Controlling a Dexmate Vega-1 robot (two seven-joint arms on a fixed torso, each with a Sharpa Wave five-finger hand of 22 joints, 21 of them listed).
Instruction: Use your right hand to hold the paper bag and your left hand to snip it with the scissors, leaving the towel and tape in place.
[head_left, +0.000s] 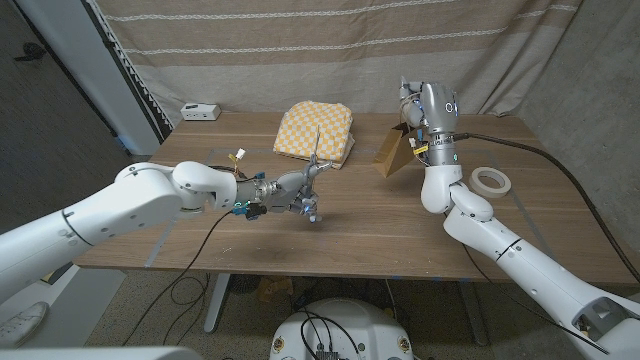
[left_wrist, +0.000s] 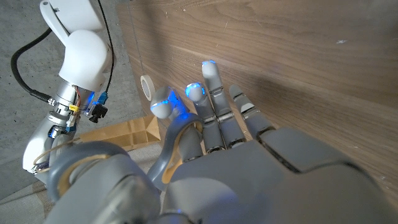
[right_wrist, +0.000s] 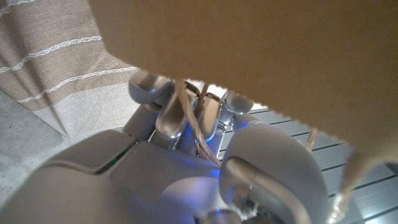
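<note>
Head view first: the wooden table (head_left: 330, 235) has a yellow checked towel (head_left: 315, 131) folded near the back middle, a roll of tape (head_left: 490, 180) lying flat off to the robot's right, and a small white box (head_left: 199, 111) at the back left corner. The brown paper bag (head_left: 393, 150) sits tilted between the towel and the tape, right up against the right arm. The right hand (head_left: 412, 108) is raised above the bag's top edge. The left hand (head_left: 305, 190) hovers over the table's middle, in front of the towel, gripping the scissors (head_left: 317, 160) with the blades pointing up toward the towel. Nothing lies between scissors and bag except the towel's right side and bare wood.

Left wrist view: the left hand (left_wrist: 211, 134) has its fingers (left_wrist: 212, 81) stretched along the wood grain, with one curled grey piece tucked under them. The bag (left_wrist: 121, 132) lies flat-looking beyond, the tape (left_wrist: 147, 87) just past it, and the right arm's wrist stands over the bag.

Right wrist view: the bag (right_wrist: 249, 50) is super close, its serrated edge crossing the frame. The right hand (right_wrist: 199, 155) has its fingers (right_wrist: 171, 115) closed round the bag's twisted paper handle, so it's holding the bag by that.
</note>
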